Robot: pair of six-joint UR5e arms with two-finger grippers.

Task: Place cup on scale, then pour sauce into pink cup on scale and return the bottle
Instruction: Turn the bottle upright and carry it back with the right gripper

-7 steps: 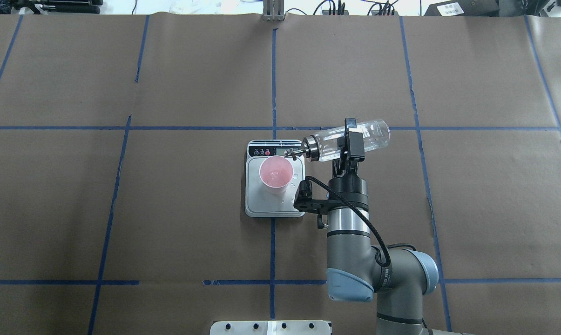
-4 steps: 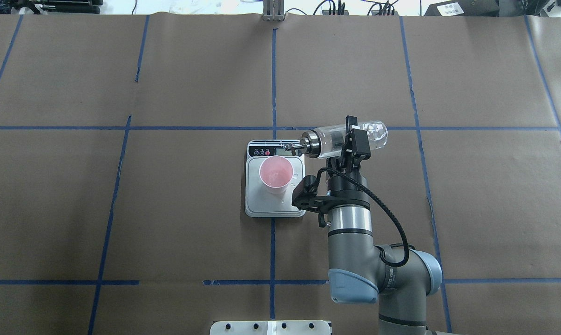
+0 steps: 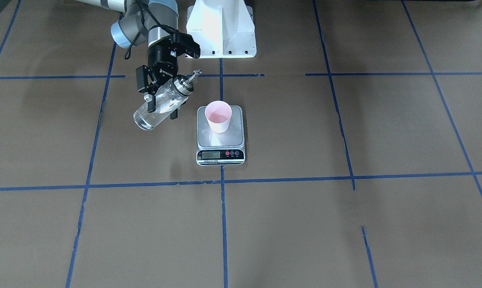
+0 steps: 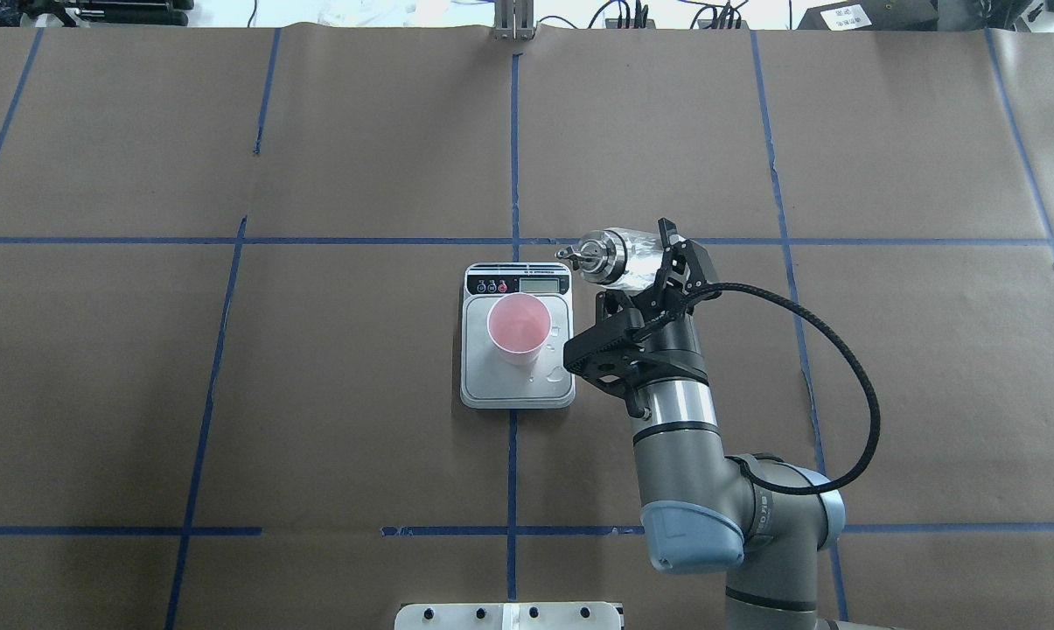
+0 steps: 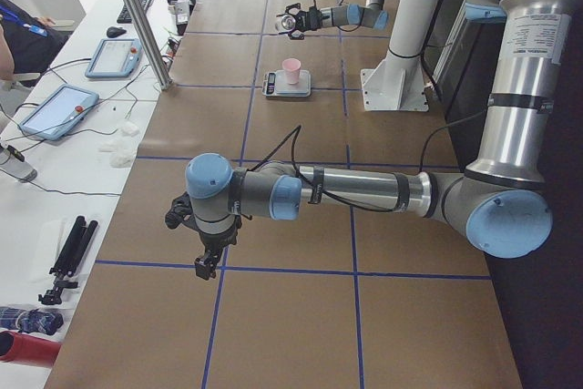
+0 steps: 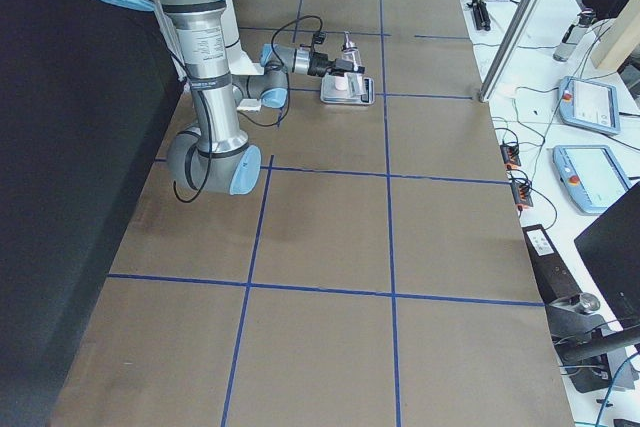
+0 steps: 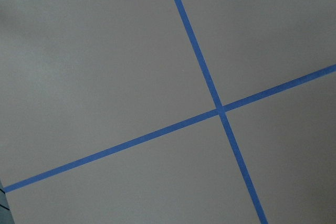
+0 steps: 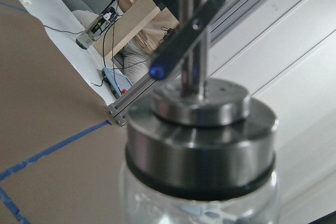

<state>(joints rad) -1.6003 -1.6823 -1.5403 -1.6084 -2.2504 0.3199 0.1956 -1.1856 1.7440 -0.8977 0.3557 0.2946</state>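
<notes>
The pink cup (image 4: 519,325) stands upright on the scale (image 4: 518,389), whose display strip is on the far side; in the front view the cup (image 3: 218,116) sits on the steel platform (image 3: 221,140). My right gripper (image 4: 658,258) is shut on the clear glass bottle (image 4: 614,249), to the right of the scale and above the table. The bottle (image 3: 145,118) is tilted, with its silver spout up and clear of the cup. Its cap (image 8: 202,145) fills the right wrist view. My left gripper (image 5: 205,243) hangs far off over bare paper; I cannot tell whether it is open.
Water drops lie on the scale's platform (image 4: 553,372) beside the cup. The white robot base (image 3: 221,28) stands on the near side of the scale. Blue tape lines cross the brown paper. A side table with tablets (image 5: 55,111) runs along the far edge.
My right wrist has turned, raising the bottle's spout from tipped toward the cup to pointing up. The spout has drawn back off the scale to the right.
</notes>
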